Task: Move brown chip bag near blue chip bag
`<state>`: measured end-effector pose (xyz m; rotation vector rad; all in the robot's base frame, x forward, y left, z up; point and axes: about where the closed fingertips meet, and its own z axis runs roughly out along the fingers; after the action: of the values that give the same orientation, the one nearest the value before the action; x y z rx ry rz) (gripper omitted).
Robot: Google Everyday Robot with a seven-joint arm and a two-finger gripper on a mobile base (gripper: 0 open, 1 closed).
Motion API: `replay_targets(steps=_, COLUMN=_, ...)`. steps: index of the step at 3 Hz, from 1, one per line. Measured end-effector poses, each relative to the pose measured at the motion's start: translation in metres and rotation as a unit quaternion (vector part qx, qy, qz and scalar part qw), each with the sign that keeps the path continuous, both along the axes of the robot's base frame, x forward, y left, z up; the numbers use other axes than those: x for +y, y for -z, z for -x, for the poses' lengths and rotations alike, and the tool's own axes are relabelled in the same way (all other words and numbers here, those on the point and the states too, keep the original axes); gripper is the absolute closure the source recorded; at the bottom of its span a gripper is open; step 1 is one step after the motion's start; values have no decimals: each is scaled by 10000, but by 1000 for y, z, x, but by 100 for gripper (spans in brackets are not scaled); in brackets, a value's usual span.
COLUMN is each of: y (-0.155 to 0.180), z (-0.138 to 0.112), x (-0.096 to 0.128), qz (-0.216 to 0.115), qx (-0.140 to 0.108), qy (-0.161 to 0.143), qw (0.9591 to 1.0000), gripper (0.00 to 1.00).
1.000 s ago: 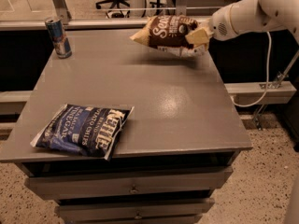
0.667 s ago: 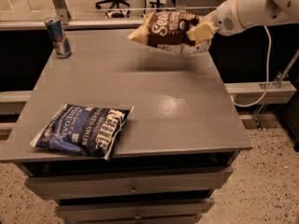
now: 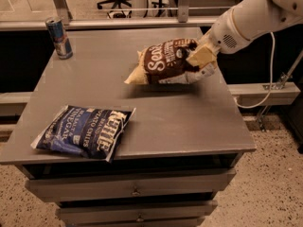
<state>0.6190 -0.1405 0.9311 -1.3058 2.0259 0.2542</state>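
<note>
Hand [image 3: 203, 60] over the desk's [image 3: 189, 122] right side, clamped on the right end of the brown chip bag [image 3: 163, 63]. Bag is held clear of the desk, tilted w/ left end lower. One finger is hidden behind the bag. Blue chip bag [image 3: 85, 131] lies flat at the front-left corner, well apart. Can [image 3: 59, 37] upright at back-left. Arm [image 3: 251, 18] cut off at the top-right edge.

- Arm [image 3: 251, 14]: smooth white shell, thick rounded tube sections.
- Wrist collar [image 3: 230, 38]: white, with a small round dotted grille patch.
- Pincer [image 3: 202, 59]: flat cream-yellow fingers, over the right side of the table [image 3: 189, 122], clamped on the right end of the brown chip bag [image 3: 163, 63].
- Cable [image 3: 273, 70]: thin, white, hanging at the right.
</note>
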Motion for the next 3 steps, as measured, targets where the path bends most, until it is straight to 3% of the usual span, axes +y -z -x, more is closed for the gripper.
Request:
replay_targets(steps=1, y=42, z=47, x=36, qz=316, qx=692, qy=363, qw=9964, gripper=100)
replay_targets(steps=2, y=51, z=64, x=57, qz=369, qx=921, qy=515, qw=9937, gripper=100)
replay_targets(steps=3, y=41, z=78, x=71, qz=355, qx=980, qy=554, qw=9930, gripper=100)
